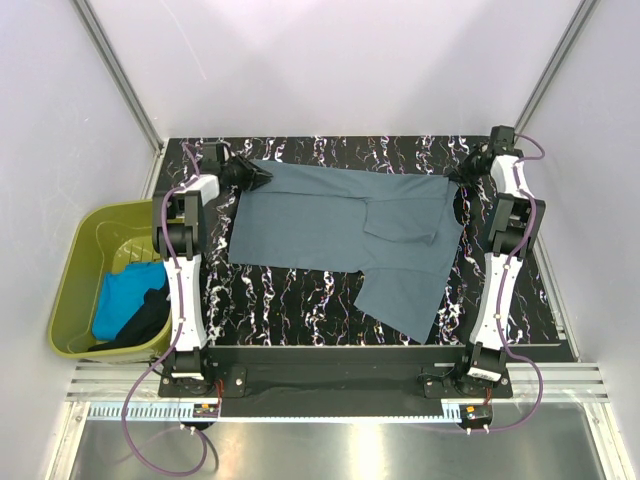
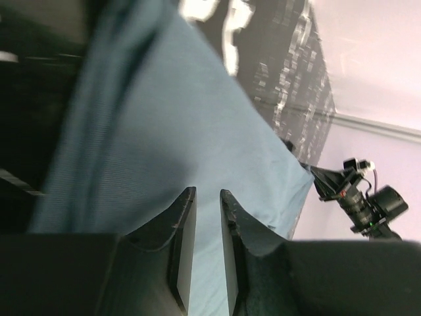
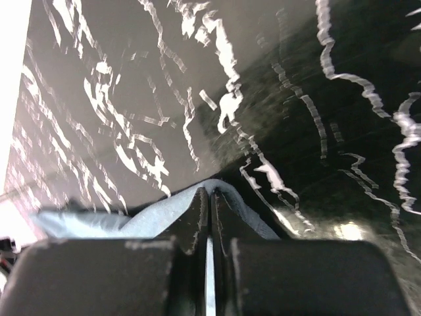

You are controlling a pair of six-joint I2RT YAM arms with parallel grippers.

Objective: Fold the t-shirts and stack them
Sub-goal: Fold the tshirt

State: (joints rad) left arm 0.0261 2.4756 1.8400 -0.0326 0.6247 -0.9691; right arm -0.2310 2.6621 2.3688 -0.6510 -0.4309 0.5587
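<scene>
A slate grey-blue t-shirt (image 1: 330,220) lies spread across the black marbled table (image 1: 290,305), one sleeve trailing toward the front right. My left gripper (image 1: 256,175) is at the shirt's far left corner. In the left wrist view its jaws (image 2: 207,192) stand a narrow gap apart over the cloth (image 2: 164,118), which shows through the gap. At the far right corner my right gripper (image 1: 461,178) is shut on the shirt's edge; the cloth (image 3: 164,209) humps up around the closed tips (image 3: 209,191). A turquoise t-shirt (image 1: 120,298) and a black one (image 1: 150,322) lie in the tub.
The olive-green tub (image 1: 75,262) stands off the table's left edge beside the left arm. White walls close in the back and both sides. Bare marbled tabletop (image 3: 131,99) lies beyond the right fingertips.
</scene>
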